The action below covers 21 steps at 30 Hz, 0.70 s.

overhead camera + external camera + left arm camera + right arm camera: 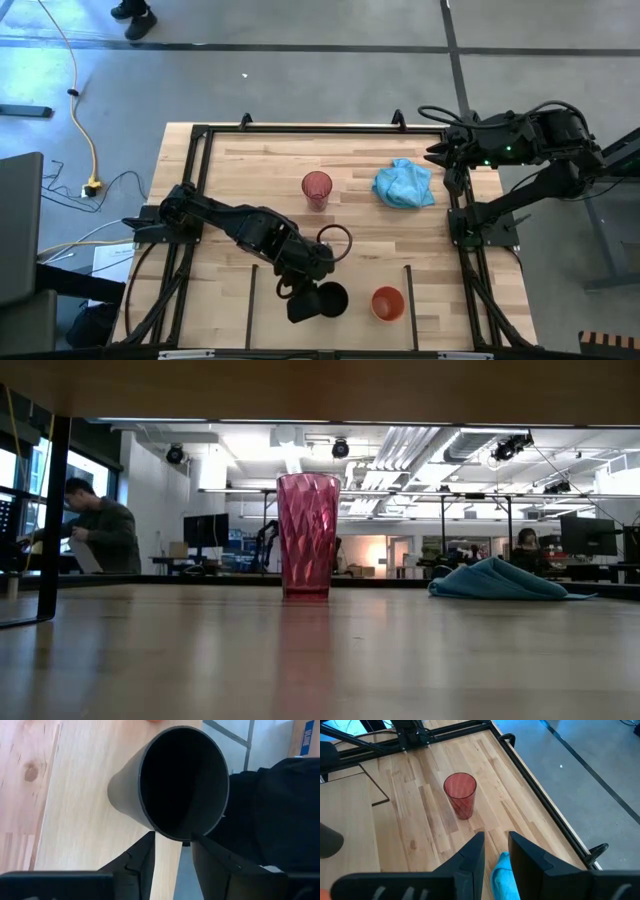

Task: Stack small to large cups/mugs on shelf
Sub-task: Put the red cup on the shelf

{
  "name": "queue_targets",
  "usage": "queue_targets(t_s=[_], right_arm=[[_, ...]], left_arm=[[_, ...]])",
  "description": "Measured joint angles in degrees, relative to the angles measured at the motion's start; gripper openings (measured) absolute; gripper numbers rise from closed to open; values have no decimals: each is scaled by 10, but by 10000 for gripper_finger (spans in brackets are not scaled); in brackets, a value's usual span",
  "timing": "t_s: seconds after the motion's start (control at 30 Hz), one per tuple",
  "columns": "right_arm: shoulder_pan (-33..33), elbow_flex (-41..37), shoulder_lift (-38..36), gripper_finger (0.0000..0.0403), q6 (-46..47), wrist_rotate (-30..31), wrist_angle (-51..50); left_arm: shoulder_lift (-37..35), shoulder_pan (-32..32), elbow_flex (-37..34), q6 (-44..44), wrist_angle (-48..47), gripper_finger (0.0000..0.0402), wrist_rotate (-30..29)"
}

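Observation:
The black cup (330,298) stands on the light wood shelf strip (350,318) at the table's near edge. The small orange cup (387,302) stands to its right, and two thin black bars (405,284) mark the strip. My left gripper (303,300) is just left of the black cup. It is open, and I cannot tell whether its fingertips (150,845) touch the cup's rim (175,838). The taller red-pink cup (317,188) stands upright mid-table. My right gripper (432,152) waits open over the far right corner. My left gripper (173,838) has two fingertips, and the black cup is much wider than the gap between them. I cannot tell whether they touch it.
A crumpled light blue cloth (404,184) lies right of the red-pink cup (307,535), below my right gripper (496,836). A black cable loop (335,240) hangs off the left arm. The black frame (300,128) rims the table. People sit in the room beyond.

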Motion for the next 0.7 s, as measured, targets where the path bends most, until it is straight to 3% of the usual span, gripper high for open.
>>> queue_targets(t_s=[0.43,0.6,0.7], right_arm=[[0,0,0,78,-4,0,-6],[0,0,0,78,-4,0,-13],[0,0,0,78,-4,0,-14]], left_arm=[[-18,4,0,7,-21,115,-12],[-55,8,0,8,-29,115,-53],[-81,11,1,29,-50,115,-123]])
